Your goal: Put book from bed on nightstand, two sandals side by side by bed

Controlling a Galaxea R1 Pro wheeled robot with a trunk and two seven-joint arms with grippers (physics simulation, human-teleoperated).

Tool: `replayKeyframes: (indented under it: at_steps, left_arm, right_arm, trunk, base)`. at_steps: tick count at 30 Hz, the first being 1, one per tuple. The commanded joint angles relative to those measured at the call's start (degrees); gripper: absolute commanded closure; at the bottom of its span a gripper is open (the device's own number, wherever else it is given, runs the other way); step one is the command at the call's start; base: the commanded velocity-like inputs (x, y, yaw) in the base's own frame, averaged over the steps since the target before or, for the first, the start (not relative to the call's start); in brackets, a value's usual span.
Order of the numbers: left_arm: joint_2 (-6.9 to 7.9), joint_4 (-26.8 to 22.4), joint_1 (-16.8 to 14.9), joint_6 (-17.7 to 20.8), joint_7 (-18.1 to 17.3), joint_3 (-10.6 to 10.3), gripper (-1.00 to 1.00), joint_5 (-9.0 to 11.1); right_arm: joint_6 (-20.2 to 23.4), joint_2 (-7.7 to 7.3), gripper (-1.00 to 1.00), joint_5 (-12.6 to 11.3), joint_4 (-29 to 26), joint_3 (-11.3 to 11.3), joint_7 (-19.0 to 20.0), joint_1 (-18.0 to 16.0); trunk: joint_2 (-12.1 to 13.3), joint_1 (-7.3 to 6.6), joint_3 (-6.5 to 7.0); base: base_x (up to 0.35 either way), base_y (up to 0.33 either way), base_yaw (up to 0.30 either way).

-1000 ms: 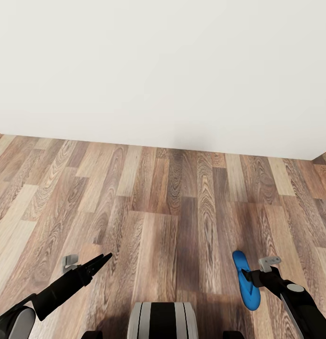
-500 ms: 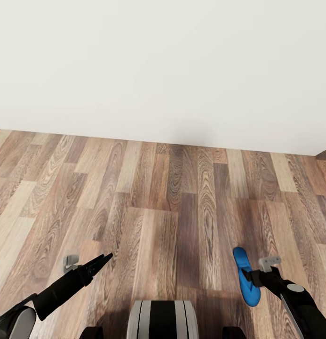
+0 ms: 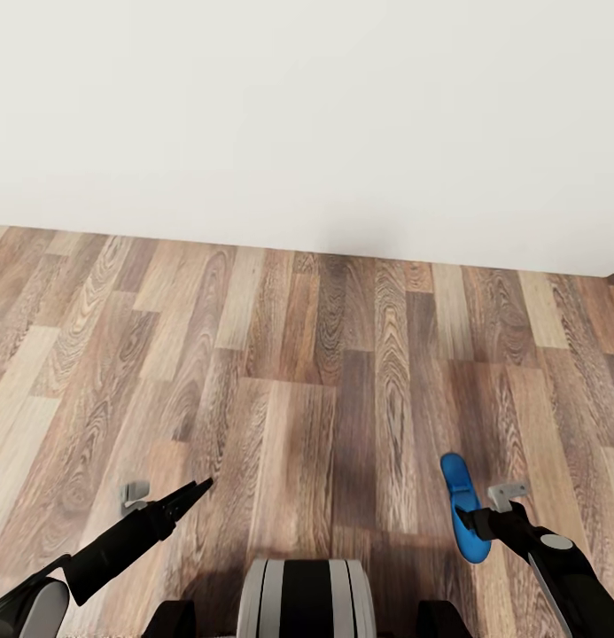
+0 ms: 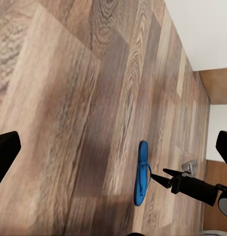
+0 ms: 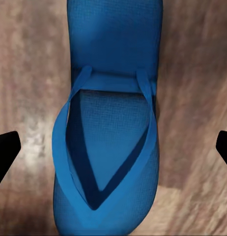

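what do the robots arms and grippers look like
Both arms are matte black. The left gripper tapers to slim pointed black fingers, with a small grey bracket beside its wrist. The right gripper is black too, with a grey bracket on top and a light grey round cap further back on the forearm.

A bright blue sandal (image 3: 463,519) lies flat, straps up, on the wood-plank floor (image 3: 324,372).
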Motion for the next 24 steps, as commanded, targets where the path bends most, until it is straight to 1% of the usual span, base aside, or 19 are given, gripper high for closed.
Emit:
replayKeyframes:
  at_steps: [1, 10, 24]
  left_arm:
    - [0.01, 0.0, 0.0, 0.4, -0.1, 0.0, -1.0, 0.3]
    - [-0.07, 0.1, 0.0, 0.4, 0.0, 0.0, -1.0, 0.3]
    - [-0.08, 0.1, 0.0, 0.4, 0.0, 0.0, -1.0, 0.4]
  right_arm:
    - [0.2, 0.02, -1.0, 0.6, -0.1, -0.2, 0.5, 0.0]
    - [0.2, 0.02, -1.0, 0.6, -0.1, -0.2, 0.5, 0.0]
    - [0.2, 0.01, -1.0, 0.6, -0.1, -0.2, 0.5, 0.0]
  trunk:
    - [0.0, 0.01, -0.26]
    - [-0.1, 0.25, -2.25]
    - [-0.1, 0.25, -2.25]
  base:
    - [0.0, 0.0, 0.0]
    - [0.0, 0.0, 0.0]
    - [0.0, 0.0, 0.0]
